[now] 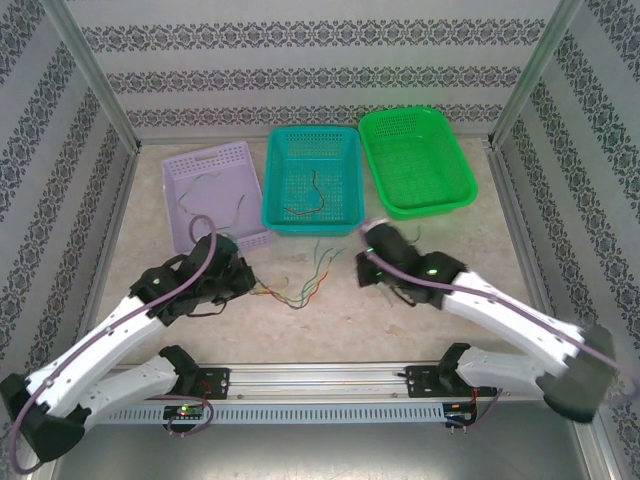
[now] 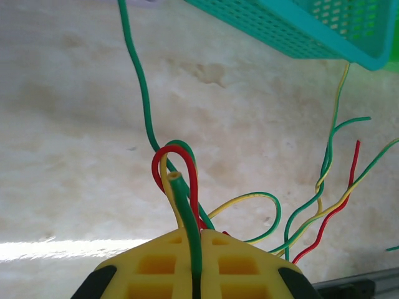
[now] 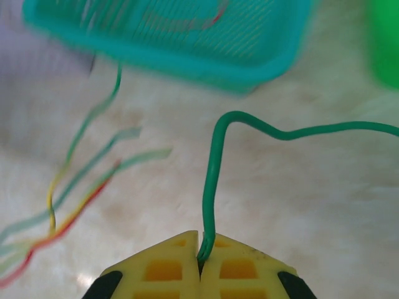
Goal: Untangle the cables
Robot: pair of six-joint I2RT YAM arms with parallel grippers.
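The left gripper (image 2: 201,235) has its yellow fingers pressed together, clamped on the thin green, yellow and red cables (image 2: 177,180). A green strand runs straight up out of the closed jaws, with red and yellow loops hooked just above the fingertips. From there the loose ends fan out to the right above the pale marble-look tabletop (image 2: 75,93). On the other side, the right gripper (image 3: 201,243) is closed too, nipping a single green cable (image 3: 209,187) that rises from between its fingers and bends off to the right. Seen from above, the cables hang above the table between the two grippers, just in front of the teal plastic mesh basket (image 1: 312,225), which holds one more cable.
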